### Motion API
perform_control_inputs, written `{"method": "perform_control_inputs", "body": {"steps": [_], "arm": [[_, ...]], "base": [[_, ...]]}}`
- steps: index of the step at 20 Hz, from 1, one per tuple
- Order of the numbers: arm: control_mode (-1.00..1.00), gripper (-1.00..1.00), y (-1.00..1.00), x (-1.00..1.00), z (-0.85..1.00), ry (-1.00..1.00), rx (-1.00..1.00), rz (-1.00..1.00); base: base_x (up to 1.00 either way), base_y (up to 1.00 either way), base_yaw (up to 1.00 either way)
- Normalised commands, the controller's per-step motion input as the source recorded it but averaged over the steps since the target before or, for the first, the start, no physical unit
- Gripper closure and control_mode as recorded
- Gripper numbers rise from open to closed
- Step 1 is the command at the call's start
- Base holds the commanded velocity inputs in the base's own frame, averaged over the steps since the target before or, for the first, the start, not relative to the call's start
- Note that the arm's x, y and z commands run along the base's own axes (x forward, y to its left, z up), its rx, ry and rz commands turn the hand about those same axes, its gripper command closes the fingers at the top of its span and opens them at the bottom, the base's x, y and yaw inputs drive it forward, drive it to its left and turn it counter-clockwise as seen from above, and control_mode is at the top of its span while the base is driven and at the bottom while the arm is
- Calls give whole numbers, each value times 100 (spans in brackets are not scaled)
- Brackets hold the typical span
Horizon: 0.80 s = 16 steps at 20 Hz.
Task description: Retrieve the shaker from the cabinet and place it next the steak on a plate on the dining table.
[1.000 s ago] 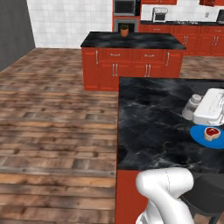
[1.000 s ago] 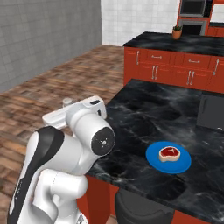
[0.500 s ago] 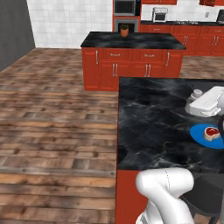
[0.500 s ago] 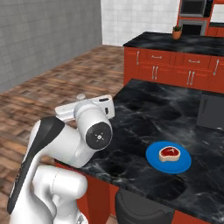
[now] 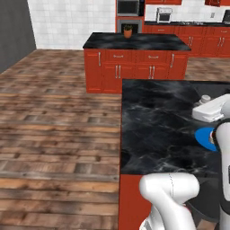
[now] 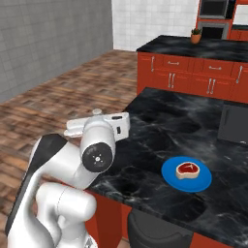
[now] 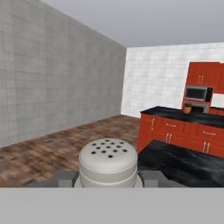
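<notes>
Arm's white hand has swung further over the counter (image 6: 160, 121) toward the plate (image 6: 187, 175) since a second ago. Claw (image 7: 108, 178) clenched on the shaker (image 7: 108, 163), perforated cap facing the hand camera. Shaker is aloft, off the counter. Steak (image 6: 188, 169) sits on the blue plate, at 3 o'clock from the arm's elbow in the right base view.

Both base views look forward and down over the counter (image 5: 161, 121) from behind the arm. They share its marble top. The hand view looks level along the jaws, close.
</notes>
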Motion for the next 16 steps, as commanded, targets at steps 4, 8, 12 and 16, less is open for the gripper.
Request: {"method": "perform_control_inputs", "body": {"steps": [4, 8, 12, 16], "arm": [[-100, 100, -9, 31, -7, 2, 0, -15], [-100, 100, -33, 28, -23, 0, 0, -10], [-100, 100, -53, 30, -28, 1, 3, -5], [-100, 100, -43, 33, -26, 5, 4, -2]], "base": [[0, 0, 0], [0, 0, 0], [0, 0, 0], [0, 0, 0]]}}
